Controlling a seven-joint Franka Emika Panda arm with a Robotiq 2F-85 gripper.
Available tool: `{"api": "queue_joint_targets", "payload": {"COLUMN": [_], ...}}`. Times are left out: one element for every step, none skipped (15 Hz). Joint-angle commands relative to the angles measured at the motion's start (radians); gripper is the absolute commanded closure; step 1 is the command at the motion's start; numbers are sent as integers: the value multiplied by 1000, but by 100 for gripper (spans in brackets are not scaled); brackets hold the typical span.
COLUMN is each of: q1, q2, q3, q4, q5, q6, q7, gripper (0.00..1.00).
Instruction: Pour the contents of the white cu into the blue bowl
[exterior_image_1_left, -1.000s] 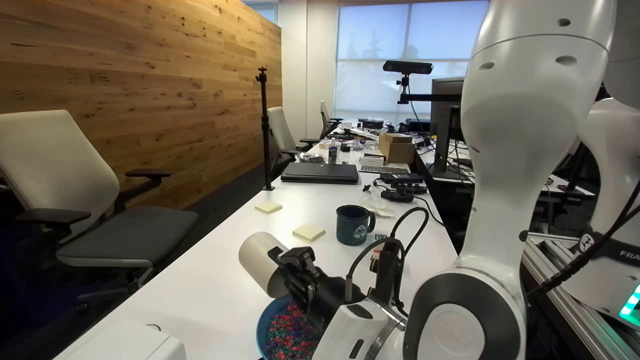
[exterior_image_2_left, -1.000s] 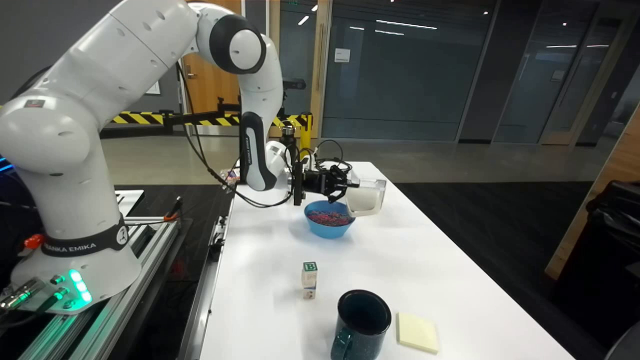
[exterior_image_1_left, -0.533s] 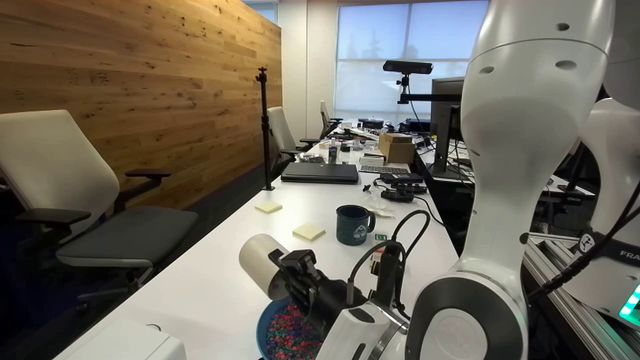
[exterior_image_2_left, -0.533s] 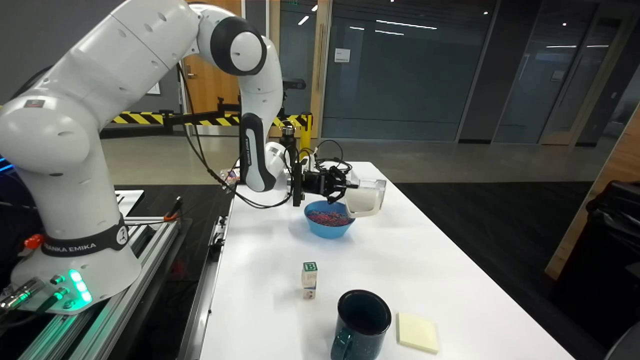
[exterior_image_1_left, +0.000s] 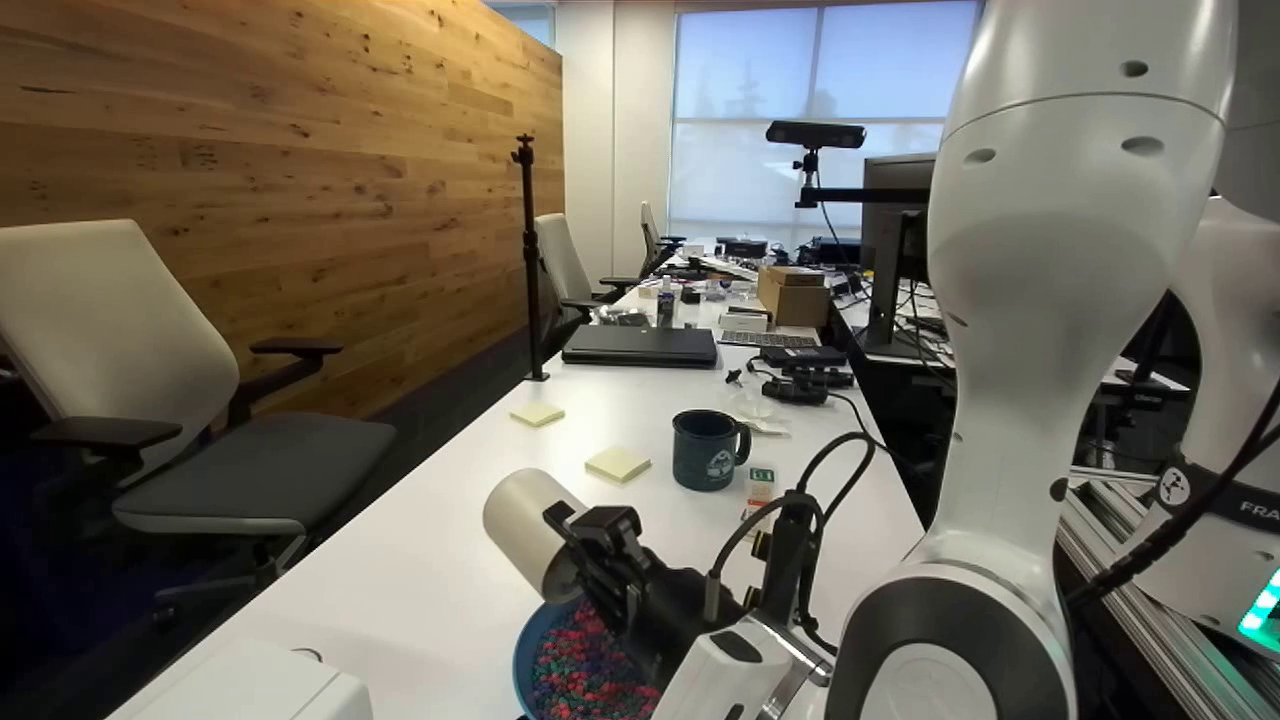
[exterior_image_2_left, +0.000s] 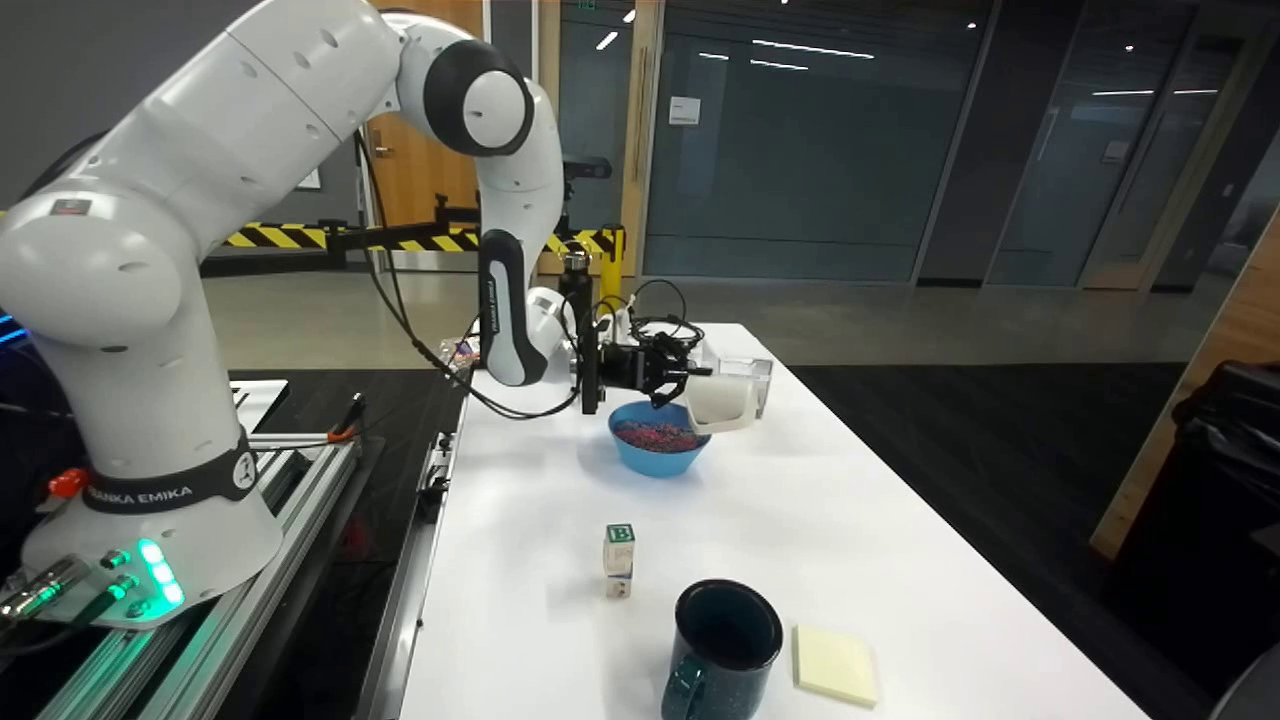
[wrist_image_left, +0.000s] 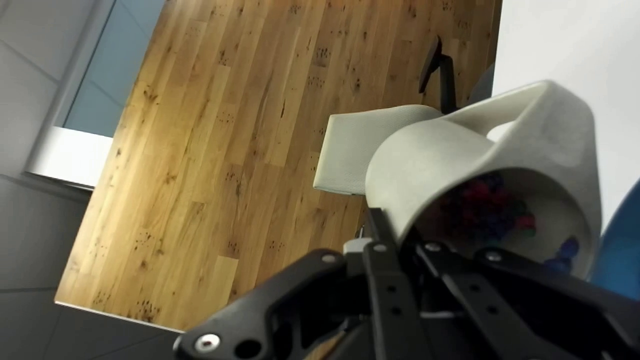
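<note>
As pincer (wrist_image_left: 400, 236) grips | white cup (exterior_image_1_left: 526, 532) (tilted) | shifted slightly toward robot base (exterior_image_2_left: 150, 560)

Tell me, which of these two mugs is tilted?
The cream-white mug, held by the gripper, with coloured bits inside; the dark mug stands upright on the table.

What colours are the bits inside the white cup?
Red, blue and green bits, clearest in the wrist view.
</note>
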Motion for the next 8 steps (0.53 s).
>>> {"api": "queue_joint_targets", "payload": {"q1": [13,14,16,18,19,23,26,28], "q2": [12,16,17,21,25,28,32,36], "q3": [0,1,2,1,0,-3,-4,-4], "q4": [-21,-21,-24,-23,-22,-22,-22,-21], "q5": [-38,-38,-38,-39,-41,-46,-49,-51], "q6": [-85,-97,-108,-119,-130,-144,-155,-166], "q7": [41,43,47,52,58,64,67,70], "gripper": [99,99,99,99,99,99,99,99]}}
